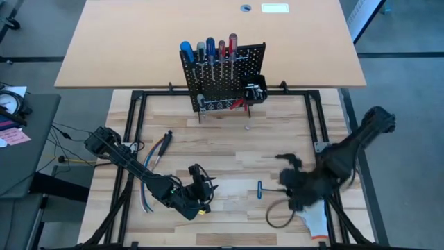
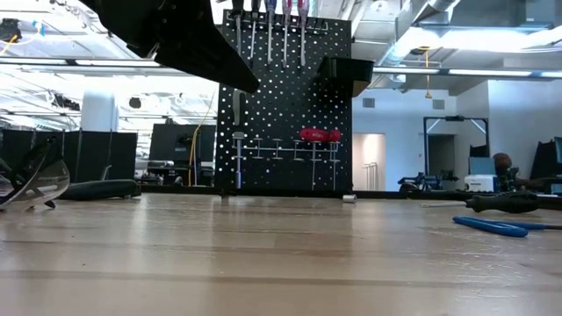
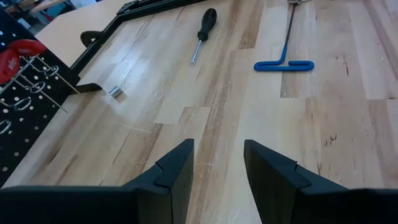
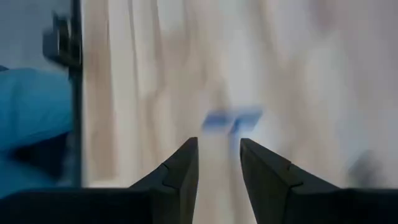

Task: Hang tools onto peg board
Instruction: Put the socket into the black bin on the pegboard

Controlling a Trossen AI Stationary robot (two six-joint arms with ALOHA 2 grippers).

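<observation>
The black peg board (image 1: 223, 76) stands upright at the far middle of the table. Screwdrivers stand along its top, and red-handled pliers (image 2: 320, 135) hang on it. A blue T-handle key (image 1: 260, 189) lies flat on the table; it also shows in the left wrist view (image 3: 283, 62). A black screwdriver (image 3: 204, 31) lies beyond it. My left gripper (image 3: 217, 168) is open and empty, raised over the near middle (image 1: 201, 187). My right gripper (image 4: 219, 168) is open and empty just right of the blue key (image 4: 231, 121), pointing at it (image 1: 284, 182).
A small metal bit (image 1: 248, 127) lies in front of the board. Another black-handled tool (image 1: 161, 147) lies at the left. Coloured cables (image 1: 142, 198) lie near the left arm. A white glove (image 1: 319, 219) lies at the near right.
</observation>
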